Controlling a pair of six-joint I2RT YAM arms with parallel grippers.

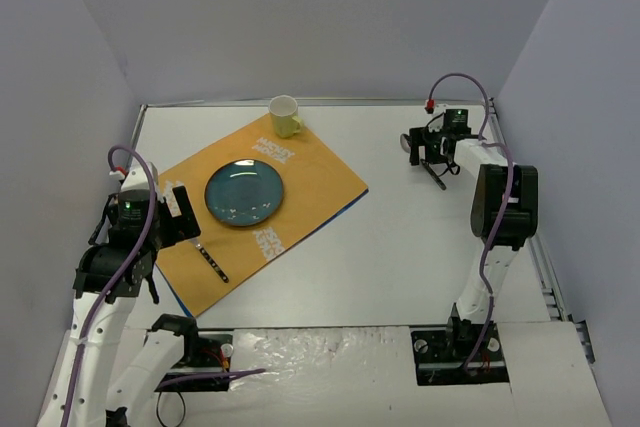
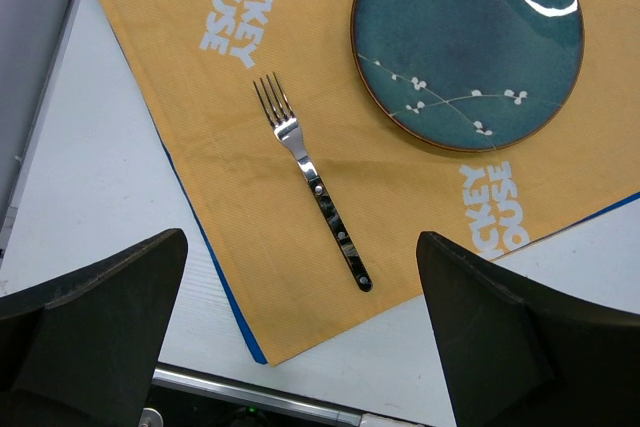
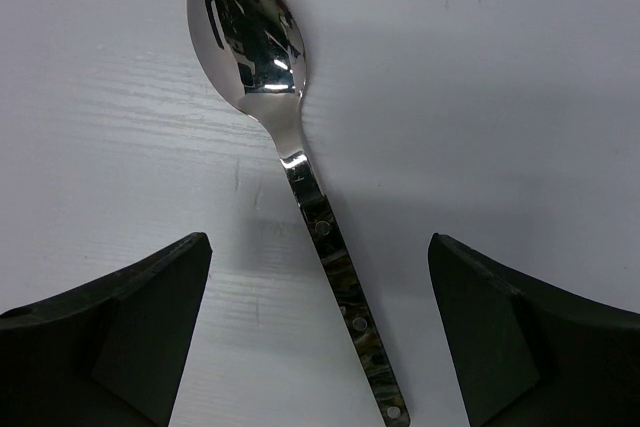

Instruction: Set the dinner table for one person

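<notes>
Two arm bases sit at the near edge of a large white tabletop (image 1: 400, 267) that fills the scene. At left, the left gripper (image 2: 300, 235) hovers above a fork (image 2: 312, 187), jaws spread wide and holding nothing. That fork lies on an orange placemat (image 1: 325, 187) with white lettering, beside a blue-green plate (image 1: 244, 193). A pale yellow cup (image 1: 285, 116) stands at the mat's far corner. At right, the right gripper (image 3: 318, 239) has jaws spread either side of a spoon (image 3: 290, 177) handle, apart from it, on bare tabletop.
</notes>
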